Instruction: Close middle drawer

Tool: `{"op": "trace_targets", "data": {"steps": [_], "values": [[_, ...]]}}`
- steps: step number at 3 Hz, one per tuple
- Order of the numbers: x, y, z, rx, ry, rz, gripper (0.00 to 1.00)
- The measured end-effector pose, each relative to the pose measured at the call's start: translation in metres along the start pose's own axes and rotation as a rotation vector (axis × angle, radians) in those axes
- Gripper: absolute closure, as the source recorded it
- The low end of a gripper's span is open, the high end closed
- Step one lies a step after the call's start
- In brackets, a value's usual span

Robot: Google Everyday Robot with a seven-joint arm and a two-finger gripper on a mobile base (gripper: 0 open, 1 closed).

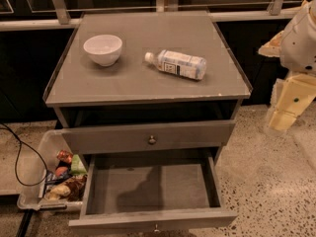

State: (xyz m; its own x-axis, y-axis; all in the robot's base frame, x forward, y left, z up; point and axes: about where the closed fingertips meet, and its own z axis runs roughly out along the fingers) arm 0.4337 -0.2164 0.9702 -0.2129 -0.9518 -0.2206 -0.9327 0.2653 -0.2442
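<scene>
The middle drawer [148,220] is pulled far out at the bottom of the view. Its slim grey front faces me, with a small knob [156,227] at the frame's lower edge, and its inside [150,186] is empty. Above it is the taller-fronted top drawer [108,138] with a bigger knob [152,140]. The lowest drawer is out of view. My gripper [289,107], with cream-coloured fingers, hangs to the right of the cabinet and higher than its top, well apart from it and touching nothing.
On the grey cabinet top [123,83] stand a white bowl [102,49] and a lying water bottle [176,64]. A clear plastic bin [37,169] with snack packets sits on the floor to the left, next to a black cable [17,157]. Speckled floor [266,181] lies to the right.
</scene>
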Motion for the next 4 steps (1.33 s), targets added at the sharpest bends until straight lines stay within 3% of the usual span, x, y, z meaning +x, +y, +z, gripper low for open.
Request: {"op": "trace_targets", "data": {"steps": [1,2,3,4], "values": [[0.008,0.020,0.016,-0.006,-0.040,-0.011,0.00],[0.022,0.054,0.058,-0.052,-0.123,-0.036,0.19],[0.028,0.090,0.102,-0.136,-0.161,-0.062,0.41],[0.030,0.096,0.106,-0.149,-0.157,-0.065,0.65]]}}
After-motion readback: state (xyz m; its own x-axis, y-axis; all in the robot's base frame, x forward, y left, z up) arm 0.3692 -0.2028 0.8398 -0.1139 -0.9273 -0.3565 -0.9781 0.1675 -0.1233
